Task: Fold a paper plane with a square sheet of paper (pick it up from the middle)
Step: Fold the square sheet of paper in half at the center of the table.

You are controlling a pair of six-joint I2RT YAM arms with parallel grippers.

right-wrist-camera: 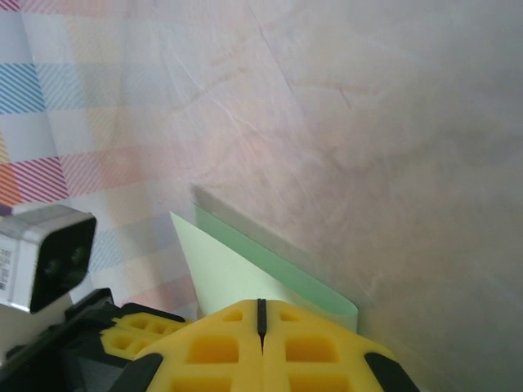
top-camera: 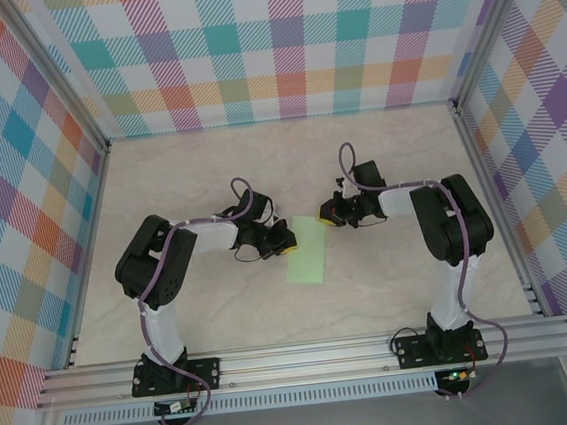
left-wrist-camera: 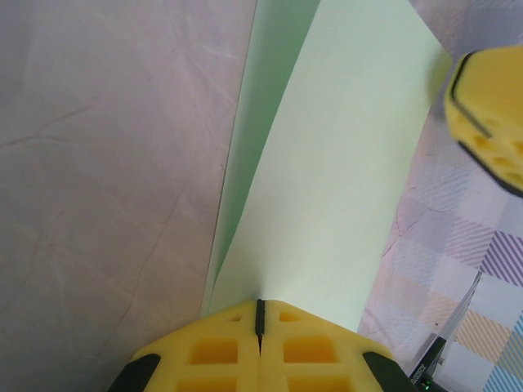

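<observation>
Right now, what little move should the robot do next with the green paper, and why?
Probably lower the sheet of paper onto the table and flatten it. The left tool and the right tool are each shut on an end of it, and its two layers gape apart, so the fold looks unfinished.

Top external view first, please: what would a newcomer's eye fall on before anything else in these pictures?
The thin pale green sheet of paper, folded double, is at the middle of the beige table. The yellow-fingered left gripper and right gripper are each shut on its edge from opposite sides. Bright multicoloured plaid walls surround it all.
</observation>
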